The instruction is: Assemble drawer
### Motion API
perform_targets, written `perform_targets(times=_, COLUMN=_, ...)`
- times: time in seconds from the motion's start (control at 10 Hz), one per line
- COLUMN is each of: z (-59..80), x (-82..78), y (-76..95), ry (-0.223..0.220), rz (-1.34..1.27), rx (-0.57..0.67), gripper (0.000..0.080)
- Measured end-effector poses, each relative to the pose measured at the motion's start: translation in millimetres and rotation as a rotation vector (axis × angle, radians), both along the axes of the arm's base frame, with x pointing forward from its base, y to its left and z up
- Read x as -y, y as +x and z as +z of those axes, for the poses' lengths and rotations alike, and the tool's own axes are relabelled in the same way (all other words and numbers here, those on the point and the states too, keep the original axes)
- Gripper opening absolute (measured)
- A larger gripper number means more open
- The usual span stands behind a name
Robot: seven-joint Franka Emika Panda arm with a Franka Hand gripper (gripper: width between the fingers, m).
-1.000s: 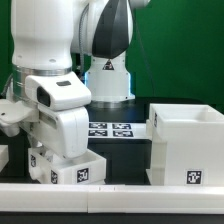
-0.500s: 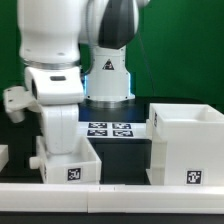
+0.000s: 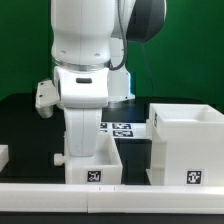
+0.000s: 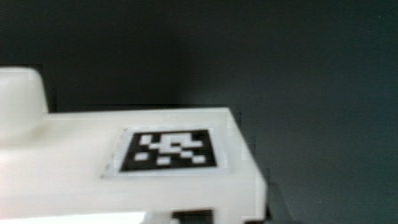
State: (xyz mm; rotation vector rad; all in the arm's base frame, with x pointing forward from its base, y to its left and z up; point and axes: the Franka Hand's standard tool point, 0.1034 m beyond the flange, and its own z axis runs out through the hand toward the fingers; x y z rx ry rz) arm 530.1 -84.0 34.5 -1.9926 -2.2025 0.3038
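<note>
Panda arm [image 3: 85, 60], seen mid-transfer in the drawer assembly. Over the last second the arm has swung from the exterior view's left toward its right. The small tray [image 3: 92, 165] came with it and stayed level.

- **Drawer housing** [image 3: 185, 140]: stands open-topped on the table, to the exterior view's right of the fingers. It is near them but apart, with a dark gap left between it and the tray.
- **Small tray:** sits directly beneath and around the fingers, its front wall facing the camera.
- **Marker board** [image 3: 118, 128]: lies beyond the fingers, partly hidden by the arm.
- **Gripper** [image 3: 85, 145]: reaches down into the tray, whose walls hide the fingers. Neither view shows whether they are clamped on a wall or released. That the tray travelled with the arm suggests a hold.
- **Tray tag** [image 3: 93, 177]: sits on the front wall, below the fingers. The wrist view shows a tag [image 4: 173, 150] close up on a flat white face of the tray.

The shift has closed part of the distance to the housing. The tray is not yet inserted, so alignment with the housing opening probably comes next.
</note>
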Motion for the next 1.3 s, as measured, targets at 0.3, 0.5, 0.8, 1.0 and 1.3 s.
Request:
perform_targets(times=0.3, z=0.1, x=0.1, y=0.0, ry=0.0, rz=0.0, rx=0.0, gripper=0.004)
perform_targets(times=0.5, z=0.1, x=0.1, y=-0.3, ry=0.0, rz=0.0, rx=-0.003, gripper=0.004)
perform_targets(times=0.8, z=1.9, x=0.2, y=-3.1, ry=-0.001, rz=-0.004, rx=-0.042, gripper=0.004)
perform_targets(times=1.0, z=8.0, x=0.1, y=-0.2, ry=-0.003, rz=-0.008, rx=-0.14, gripper=0.0041)
perform_targets(times=1.3, z=15.2, x=0.9, y=9.8, ry=-0.006, rz=-0.011, rx=-0.2, gripper=0.0041)
